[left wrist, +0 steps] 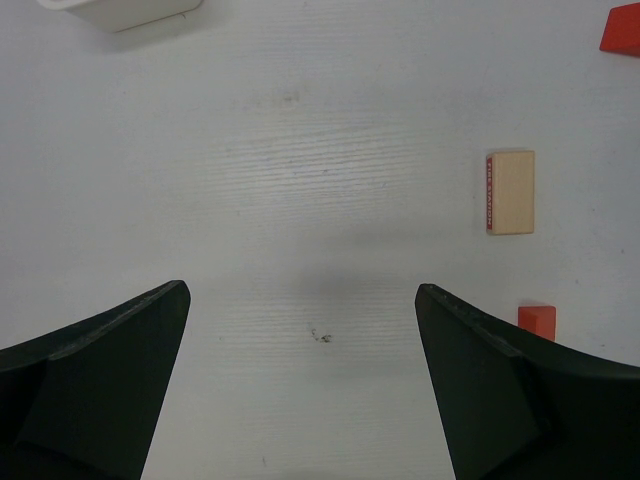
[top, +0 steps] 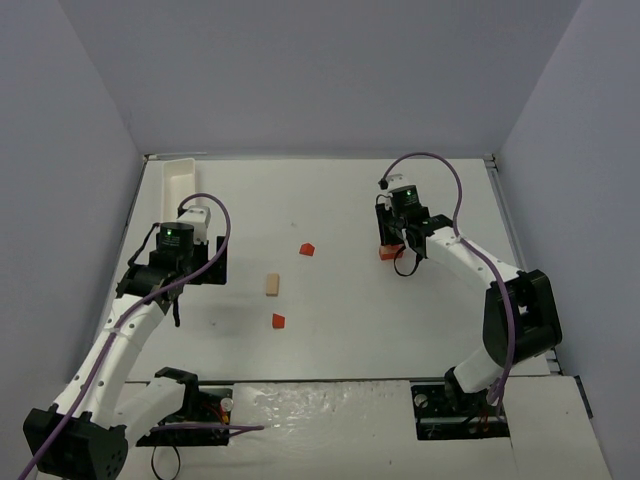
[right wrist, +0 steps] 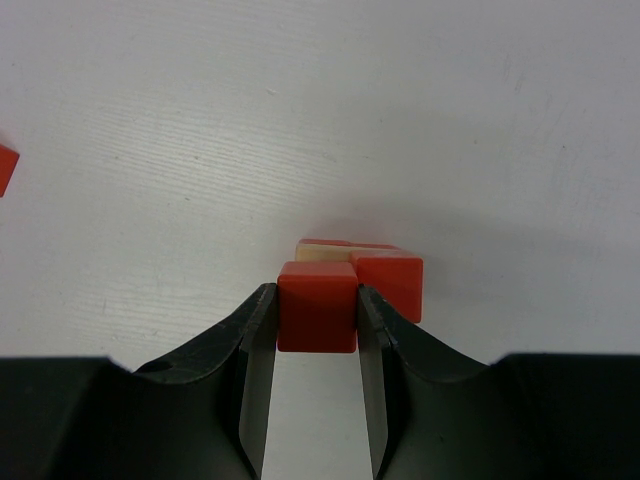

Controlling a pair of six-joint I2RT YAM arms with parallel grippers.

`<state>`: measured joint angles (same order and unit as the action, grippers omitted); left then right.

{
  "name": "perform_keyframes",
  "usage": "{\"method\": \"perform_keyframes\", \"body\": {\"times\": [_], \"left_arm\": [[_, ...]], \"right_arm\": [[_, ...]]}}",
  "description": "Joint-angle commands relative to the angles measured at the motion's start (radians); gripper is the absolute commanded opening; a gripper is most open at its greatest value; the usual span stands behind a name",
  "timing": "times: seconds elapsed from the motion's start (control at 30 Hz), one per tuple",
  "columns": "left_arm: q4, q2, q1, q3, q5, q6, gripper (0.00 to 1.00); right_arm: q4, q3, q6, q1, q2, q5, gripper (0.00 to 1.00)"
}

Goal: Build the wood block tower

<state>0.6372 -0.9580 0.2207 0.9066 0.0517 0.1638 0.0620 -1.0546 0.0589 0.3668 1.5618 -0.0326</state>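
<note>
1. Black fingers [right wrist: 250, 340] of the right gripper [right wrist: 316, 300] fill the bottom of its wrist view. They are pinched tight on a held red cube [right wrist: 317, 318], one finger flat against each side face.
2. Right behind that cube is the wood block tower [right wrist: 388, 280]. A pale tan piece [right wrist: 325, 252] lies low just past the fingertips, and another red cube sits a little to their right. The held cube is either against them or just beside them; I cannot tell which.
3. I also cannot tell whether the held cube rests on the table [right wrist: 200, 120] or hangs just above it.
4. Well off to the left of the right gripper, a far red block [right wrist: 5, 168] lies loose, cut off by the edge of that view.
5. Over on the other side, the left gripper [left wrist: 300, 290] hovers with its jaws spread wide. Nothing is between them, only tabletop below.
6. Just beside its right fingertip a near red block [left wrist: 537, 320] peeks out, partly hidden by the finger.
7. Ahead of that, on the same side, a tan block [left wrist: 511, 192] lies flat, with a red strip along its left edge.
8. Farther ahead and to the left of this gripper is a corner of the white tray [left wrist: 125, 10].
9. Seen from above, the two grippers are well apart, with the loose blocks on the table between them.
</note>
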Motion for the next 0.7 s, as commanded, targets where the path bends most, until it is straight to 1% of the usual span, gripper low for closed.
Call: {"method": "perform_keyframes", "body": {"times": [0.0, 0.67], "left_arm": [[-0.05, -0.005, -0.002, 0.025, -0.003, -0.009, 0.95], [-0.05, -0.002, -0.002, 0.023, -0.002, -0.01, 0.95]], "right_arm": [[-0.051, 0.0, 0.01, -0.008, 0.002, -0.006, 0.05], [-0.07, 0.004, 0.012, -0.008, 0.015, -0.003, 0.05]]}}
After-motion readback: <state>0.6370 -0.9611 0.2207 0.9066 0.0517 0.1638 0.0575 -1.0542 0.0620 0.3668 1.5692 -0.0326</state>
